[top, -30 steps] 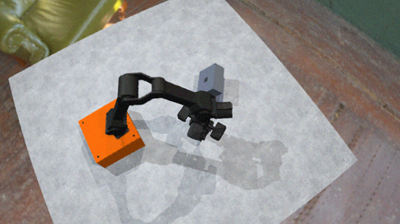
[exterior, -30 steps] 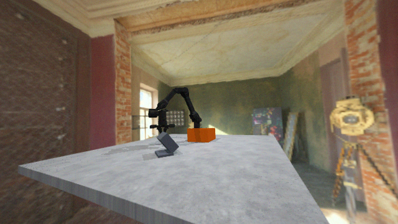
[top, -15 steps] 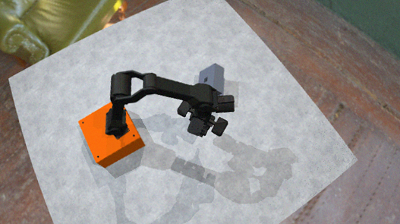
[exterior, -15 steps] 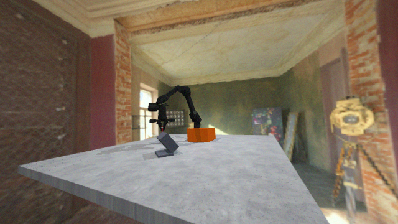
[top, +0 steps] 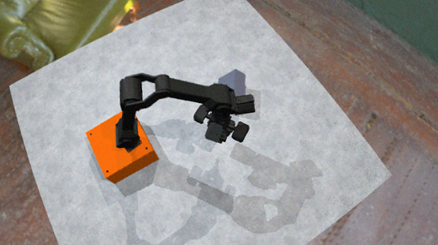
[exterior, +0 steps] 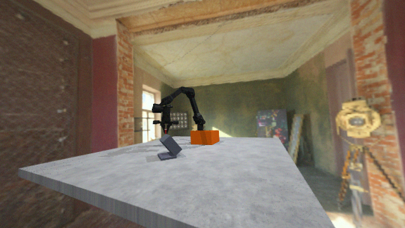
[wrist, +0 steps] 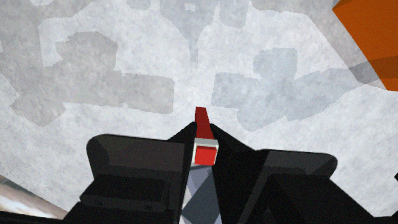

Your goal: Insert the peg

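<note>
The black claw [wrist: 204,150] is clamped near the top of the slim, square-sided red peg [wrist: 203,125] — rigid, probably light, hanging toward twelve o'clock above the grey counter [wrist: 125,130]; flat faces should resist twisting.

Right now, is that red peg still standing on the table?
No, the gripper is shut on the red peg, which hangs above the table in the wrist view.

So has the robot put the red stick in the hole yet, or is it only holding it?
Only holding it. Done: the gripper is shut on the red peg, lifted off the table. In hand: carrying it, hanging above the table beside the sloped panel. Left: turn the square peg to match the hole, push it in fully, let go and back away.
</note>
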Action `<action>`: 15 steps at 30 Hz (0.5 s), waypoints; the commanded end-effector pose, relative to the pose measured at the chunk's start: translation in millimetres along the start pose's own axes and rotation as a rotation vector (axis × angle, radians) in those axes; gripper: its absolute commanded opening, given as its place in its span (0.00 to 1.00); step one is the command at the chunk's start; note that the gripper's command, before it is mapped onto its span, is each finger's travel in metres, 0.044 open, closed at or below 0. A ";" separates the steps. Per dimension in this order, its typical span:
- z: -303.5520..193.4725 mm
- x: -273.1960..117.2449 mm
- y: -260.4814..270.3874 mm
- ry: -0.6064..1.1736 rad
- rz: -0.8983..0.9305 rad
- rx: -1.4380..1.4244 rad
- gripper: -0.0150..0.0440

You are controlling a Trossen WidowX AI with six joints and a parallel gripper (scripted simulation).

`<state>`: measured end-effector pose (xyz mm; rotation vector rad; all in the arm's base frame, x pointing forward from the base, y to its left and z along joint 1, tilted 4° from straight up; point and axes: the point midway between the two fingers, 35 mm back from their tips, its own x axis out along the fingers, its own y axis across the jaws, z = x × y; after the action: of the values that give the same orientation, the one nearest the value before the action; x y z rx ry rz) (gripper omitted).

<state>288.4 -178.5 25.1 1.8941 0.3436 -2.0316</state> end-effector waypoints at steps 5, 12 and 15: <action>-7.8 -0.1 -5.4 -0.017 0.034 -0.017 0.25; -14.8 -0.6 -9.8 -0.026 0.061 -0.034 0.25; -17.7 -0.8 -11.7 -0.030 0.072 -0.041 0.25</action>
<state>298.5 -164.0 24.4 1.8386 0.3143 -1.9947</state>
